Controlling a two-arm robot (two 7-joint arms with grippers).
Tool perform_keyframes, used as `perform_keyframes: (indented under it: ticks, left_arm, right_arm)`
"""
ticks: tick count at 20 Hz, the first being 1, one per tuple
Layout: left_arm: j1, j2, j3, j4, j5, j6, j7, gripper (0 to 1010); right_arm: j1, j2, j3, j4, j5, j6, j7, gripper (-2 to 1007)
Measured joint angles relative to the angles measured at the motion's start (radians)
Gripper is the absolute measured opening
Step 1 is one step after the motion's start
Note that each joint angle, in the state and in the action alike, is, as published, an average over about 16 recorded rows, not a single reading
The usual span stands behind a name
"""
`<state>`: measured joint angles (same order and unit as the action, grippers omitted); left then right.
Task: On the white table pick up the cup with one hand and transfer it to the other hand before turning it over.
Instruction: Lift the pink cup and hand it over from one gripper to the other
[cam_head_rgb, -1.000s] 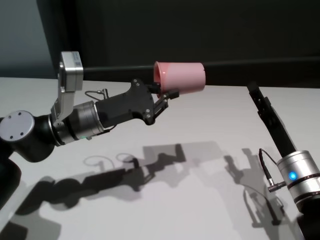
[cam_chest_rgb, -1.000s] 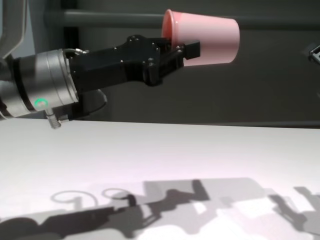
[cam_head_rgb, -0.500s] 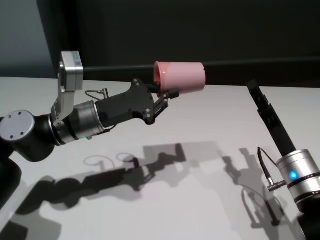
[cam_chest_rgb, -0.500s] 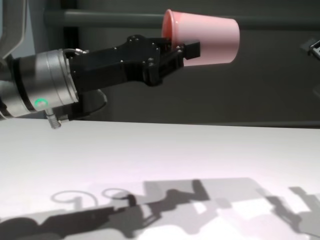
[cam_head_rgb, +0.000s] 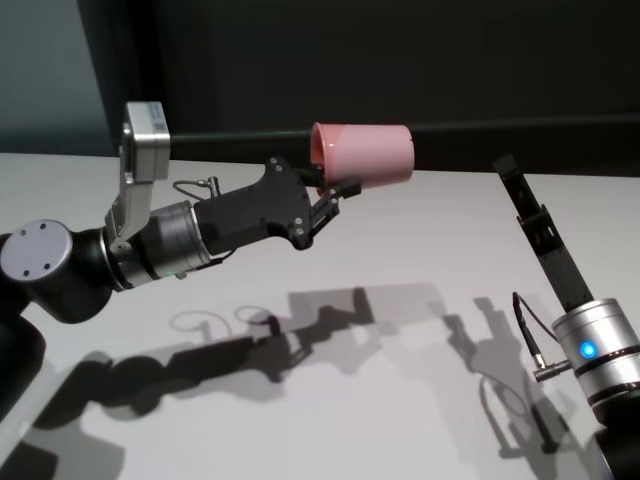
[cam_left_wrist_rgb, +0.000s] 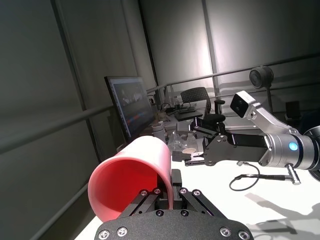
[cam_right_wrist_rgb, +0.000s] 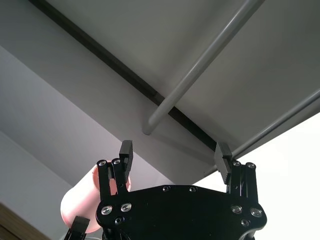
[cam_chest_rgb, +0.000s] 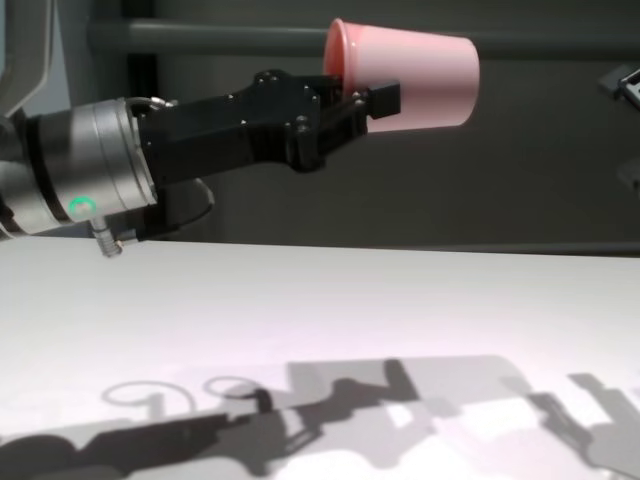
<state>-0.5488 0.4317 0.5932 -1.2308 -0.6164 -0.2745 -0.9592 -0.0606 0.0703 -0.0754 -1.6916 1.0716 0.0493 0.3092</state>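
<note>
The pink cup (cam_head_rgb: 360, 155) lies on its side in the air, high above the white table (cam_head_rgb: 400, 380), its open mouth toward my left arm. My left gripper (cam_head_rgb: 335, 187), on the green-lit wrist, is shut on the cup's rim, as the chest view (cam_chest_rgb: 360, 100) and the left wrist view (cam_left_wrist_rgb: 170, 185) also show. My right gripper (cam_head_rgb: 505, 168), on the blue-lit wrist, is open and empty. It points about level toward the table's far side, to the right of the cup's base and apart from it. In the right wrist view the right gripper (cam_right_wrist_rgb: 174, 150) shows wide-apart fingers with the cup (cam_right_wrist_rgb: 82, 200) beyond them.
A dark wall and a horizontal rail (cam_head_rgb: 520, 128) run behind the table's far edge. Shadows of both arms fall on the tabletop. The left wrist view shows a monitor (cam_left_wrist_rgb: 131, 105) and desks farther off.
My right gripper has risen a little and its shadow has shifted. My left gripper with the cup has barely moved.
</note>
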Motion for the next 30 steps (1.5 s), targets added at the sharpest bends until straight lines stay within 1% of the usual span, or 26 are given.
perform_keyframes:
  ticks: [12, 17, 22, 30]
  left_arm:
    - [0.0, 0.0, 0.0, 0.0, 0.0, 0.0, 0.0, 52]
    - [0.0, 0.0, 0.0, 0.0, 0.0, 0.0, 0.0, 52]
    - [0.0, 0.0, 0.0, 0.0, 0.0, 0.0, 0.0, 52]
    - [0.0, 0.0, 0.0, 0.0, 0.0, 0.0, 0.0, 52]
  right_arm:
    - [0.009, 0.008, -0.019, 0.003, 0.064, 0.002, 0.015, 1002]
    - [0.015, 0.009, -0.027, 0.007, 0.097, 0.005, 0.024, 1002]
    - [0.024, 0.005, -0.036, 0.015, 0.138, 0.013, 0.035, 1002]
    - [0.047, -0.01, -0.058, 0.039, 0.211, 0.035, 0.05, 1002]
